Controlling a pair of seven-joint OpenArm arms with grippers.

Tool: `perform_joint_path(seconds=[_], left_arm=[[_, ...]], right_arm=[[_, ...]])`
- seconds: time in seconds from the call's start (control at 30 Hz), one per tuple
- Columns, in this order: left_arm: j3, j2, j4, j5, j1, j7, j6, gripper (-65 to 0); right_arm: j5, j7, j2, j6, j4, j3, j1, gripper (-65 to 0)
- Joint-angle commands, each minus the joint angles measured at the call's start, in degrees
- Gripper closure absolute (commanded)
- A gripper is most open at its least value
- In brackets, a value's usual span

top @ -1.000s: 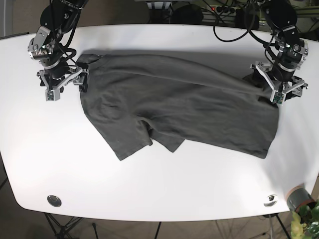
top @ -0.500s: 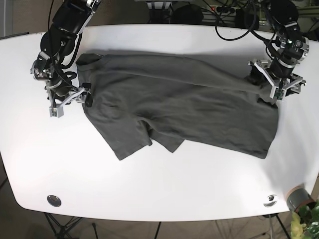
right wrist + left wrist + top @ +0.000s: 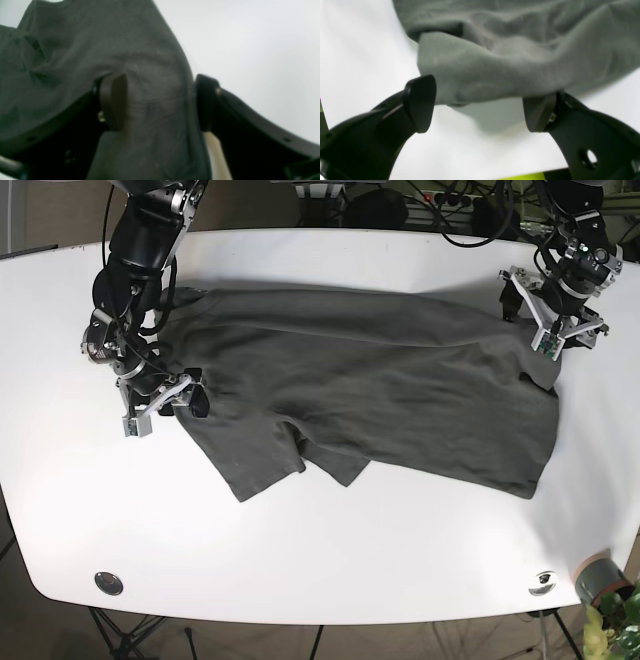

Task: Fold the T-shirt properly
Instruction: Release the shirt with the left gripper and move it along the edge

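A dark grey T-shirt [image 3: 370, 400] lies spread and creased on the white table [image 3: 320, 550]. My right gripper [image 3: 165, 406] is at the shirt's left edge in the base view. In the right wrist view the gripper [image 3: 160, 102] is open, its jaws straddling the shirt's hem [image 3: 75, 62] with cloth lying between them. My left gripper [image 3: 542, 320] is at the shirt's far right corner. In the left wrist view the gripper [image 3: 480, 110] is open, and a folded edge of the shirt [image 3: 510, 50] hangs just in front of its fingertips [image 3: 420, 102].
Two round metal discs [image 3: 108, 583] [image 3: 543, 582] sit in the table near its front edge. A grey pot with a green plant [image 3: 600, 578] stands past the front right corner. Cables hang behind the table's back edge.
My right gripper has moved down the shirt's left edge from the top corner to the lower left side. My left gripper has moved a little toward the table's back edge.
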Motion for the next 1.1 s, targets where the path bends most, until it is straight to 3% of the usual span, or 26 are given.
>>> perform_joint_path(seconds=[0.0,0.3,0.43,0.6,0.73,1.07], left_arm=[[-1.0,-0.9,1.1,-0.2,-0.1,1.4,0.1,-50.4],[-0.4,-4.1,1.3,-0.7,3.3,2.9,0.1,-50.4],[-0.4,-4.1,2.6,-1.1,2.8,2.9,0.1,-50.4],[-0.4,-4.1,2.9,-6.5,0.5,3.0,0.1,-50.4],[-1.3,-4.0,2.8,-9.1,-3.0,3.0,0.1,-50.4],[-2.7,-2.2,1.7,-8.7,-20.1,3.0,0.1,-50.8]], right_arm=[[-0.8,-1.7,0.6,-0.63,-0.8,0.1,1.1,-36.5],[-0.8,-1.7,0.6,-0.63,-2.2,0.1,1.3,-34.9],[-0.8,-1.6,0.6,-0.63,-2.3,0.1,1.3,-22.7],[-0.8,-1.6,0.5,-0.63,-2.3,0.1,1.3,-1.9],[-0.8,-1.6,0.8,-0.63,-2.0,0.1,1.3,-3.3],[-0.6,-1.8,1.9,-0.63,3.1,0.2,-0.6,-2.2]])
